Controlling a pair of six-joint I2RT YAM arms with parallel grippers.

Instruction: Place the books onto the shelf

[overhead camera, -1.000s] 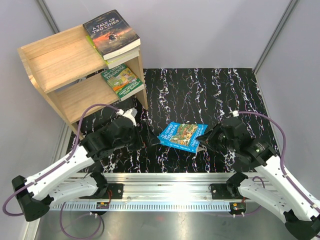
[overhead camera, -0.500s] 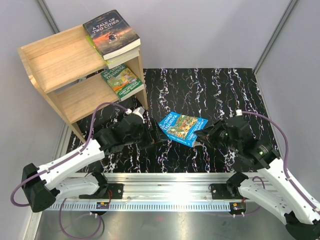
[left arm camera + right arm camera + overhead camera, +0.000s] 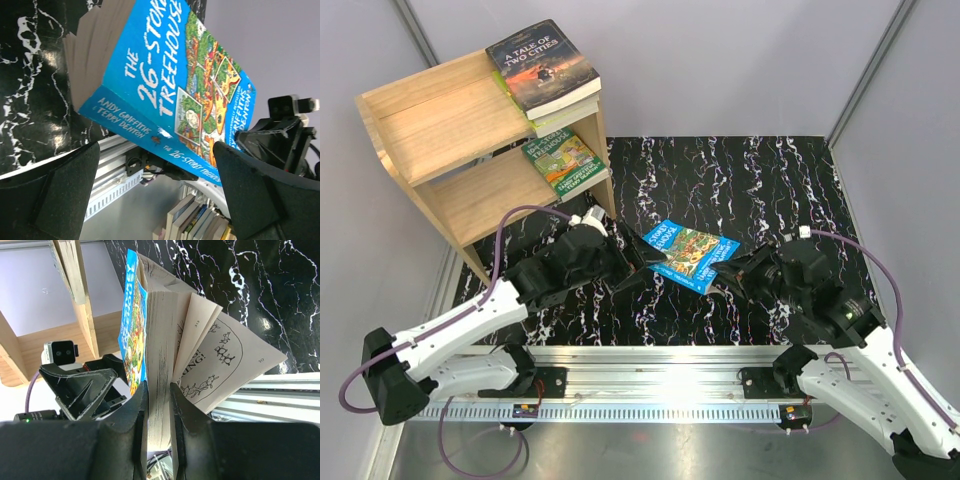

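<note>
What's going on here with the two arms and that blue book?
The right gripper holds the blue book by its page edge, some pages fanning loose. The left gripper is wide open, its fingers either side of the book, not closed on it. A brown book and a green book already sit on the shelf.

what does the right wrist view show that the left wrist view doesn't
Only the right wrist view: loose pages fanning out with drawings on them, and the wooden shelf beyond. Only the left wrist view: the book's front cover and spine, reading The 26-Storey Treehouse, and the left gripper open, with one finger on each side of the book. Both: the blue book, the right gripper clamped on it, and the black marbled table.
</note>
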